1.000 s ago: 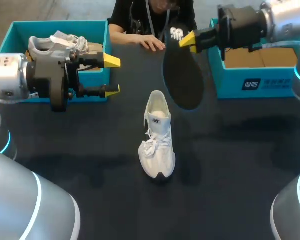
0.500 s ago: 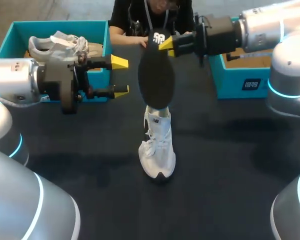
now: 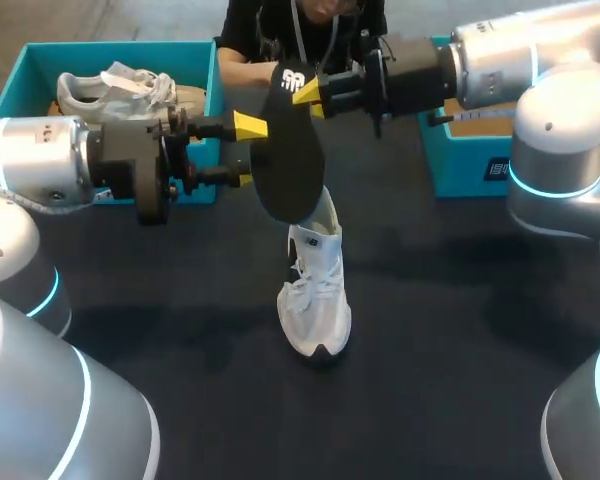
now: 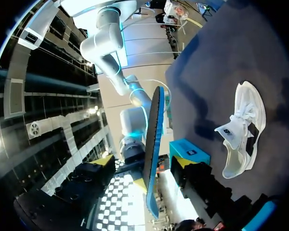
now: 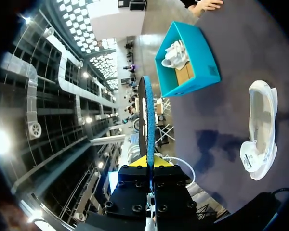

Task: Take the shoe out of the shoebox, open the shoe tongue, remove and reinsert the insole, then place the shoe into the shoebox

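A white shoe (image 3: 315, 290) stands on the dark table, toe toward me, also seen in the wrist views (image 4: 241, 130) (image 5: 260, 127). Its black insole (image 3: 285, 160) hangs in the air above the shoe's heel. My right gripper (image 3: 308, 90) is shut on the insole's upper end, and the insole (image 5: 147, 110) runs edge-on out from between its fingers. My left gripper (image 3: 246, 152) is open, one finger on each side of the insole (image 4: 151, 144), with gaps showing on both sides.
A teal shoebox (image 3: 40, 60) at the far left holds a second shoe (image 3: 115, 88) and paper. Another teal shoebox (image 3: 470, 150) stands at the far right. A person's hand (image 5: 208, 5) rests on the table's far edge.
My right arm swung the insole to the left, from just right of the shoe to between my left gripper's fingers. The left gripper moved slightly right and its fingers narrowed.
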### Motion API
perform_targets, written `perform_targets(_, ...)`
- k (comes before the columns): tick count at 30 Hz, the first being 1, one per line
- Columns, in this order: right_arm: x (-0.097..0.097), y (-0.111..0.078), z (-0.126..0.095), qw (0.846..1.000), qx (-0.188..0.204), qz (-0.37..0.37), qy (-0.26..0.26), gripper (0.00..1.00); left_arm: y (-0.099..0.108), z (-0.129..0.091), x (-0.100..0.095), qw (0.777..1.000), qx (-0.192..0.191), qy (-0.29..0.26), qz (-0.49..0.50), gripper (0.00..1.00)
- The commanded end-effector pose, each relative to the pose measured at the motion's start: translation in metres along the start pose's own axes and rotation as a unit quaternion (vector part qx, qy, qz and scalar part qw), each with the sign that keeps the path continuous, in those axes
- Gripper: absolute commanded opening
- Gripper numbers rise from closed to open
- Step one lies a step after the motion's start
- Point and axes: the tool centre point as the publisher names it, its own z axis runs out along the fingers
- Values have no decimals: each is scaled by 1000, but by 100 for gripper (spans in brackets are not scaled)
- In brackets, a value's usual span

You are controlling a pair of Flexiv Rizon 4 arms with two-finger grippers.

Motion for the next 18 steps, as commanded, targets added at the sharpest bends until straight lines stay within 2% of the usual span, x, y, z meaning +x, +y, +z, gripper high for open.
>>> perform_targets(1,0,-7,7,1000,0,-1,7,0,4,9,2,1000,-3,0,2,59)
perform_targets(4,0,-10,11,1000,-1,-1,18,0,5,12,3,1000,-7,2,6,49)
perform_targets(10,2,-15,20,1000,7,-3,18,0,7,19,5,1000,-12,3,8,44)
perform_targets(13,0,-17,21,1000,8,-2,19,0,8,22,7,1000,-12,4,5,24)
perform_targets(14,0,-18,21,1000,7,-2,19,0,8,22,7,1000,-12,5,5,10)
perform_targets(15,-1,-19,20,1000,7,-1,18,0,8,22,8,1000,-12,5,4,0)
perform_targets(18,-4,-19,17,1000,5,1,16,0,9,20,9,1000,-12,6,0,0)
